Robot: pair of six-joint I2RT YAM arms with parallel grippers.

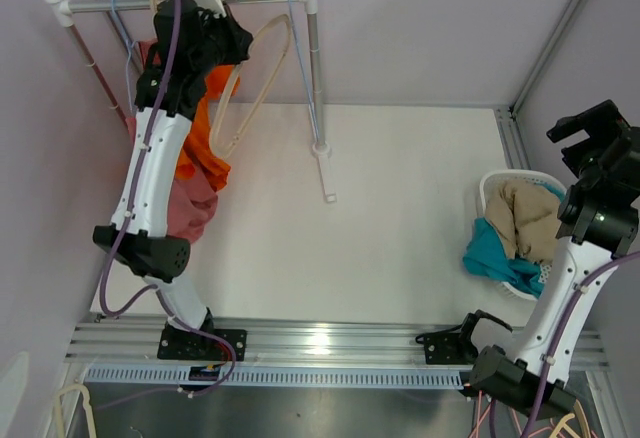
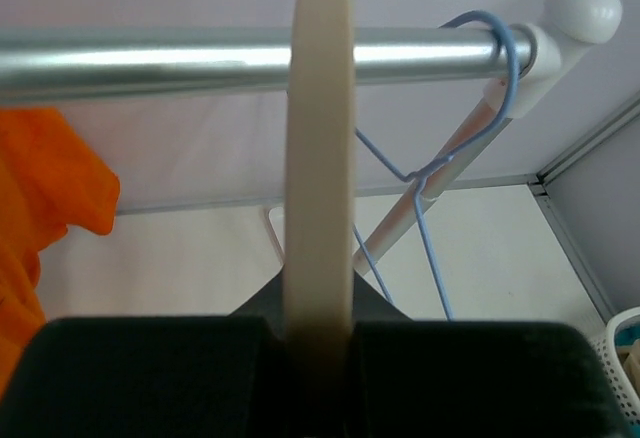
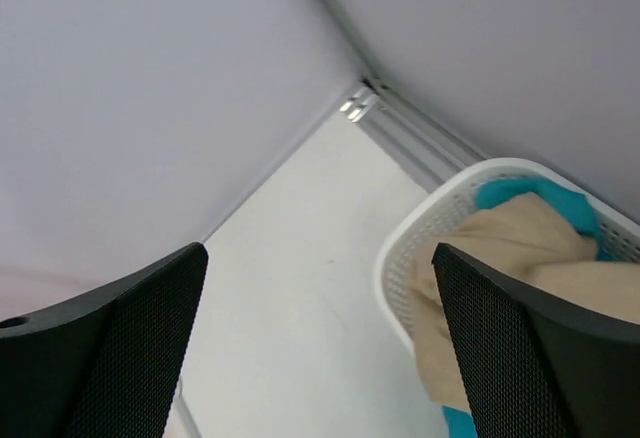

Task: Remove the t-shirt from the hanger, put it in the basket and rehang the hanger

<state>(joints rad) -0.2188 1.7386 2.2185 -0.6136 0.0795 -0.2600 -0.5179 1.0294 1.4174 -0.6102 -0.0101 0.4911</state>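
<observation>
Left gripper [image 2: 320, 326] is pressed together on the cream hanger [image 2: 320, 158], a flat band pinched edge-on between my pads and rising straight up across the rail [image 2: 150, 63]. The orange t-shirt [image 2: 45, 188] lies off to the left of my claw in the wrist view, draping down below the rail, long axis vertical. I can't tell whether it sits on the hanger I hold. My judgement: the next move turns on that offset, since the cloth is beside me and lower, not between my fingers. Just right of my grip hangs a blue wire hanger [image 2: 430, 208], close enough to snag. Under my arm, below the orange, a red garment [image 1: 190, 208] droops. Far across the table the right gripper [image 3: 318, 253] hovers spread wide above the laundry basket [image 1: 505, 174], well apart from the shirt
</observation>
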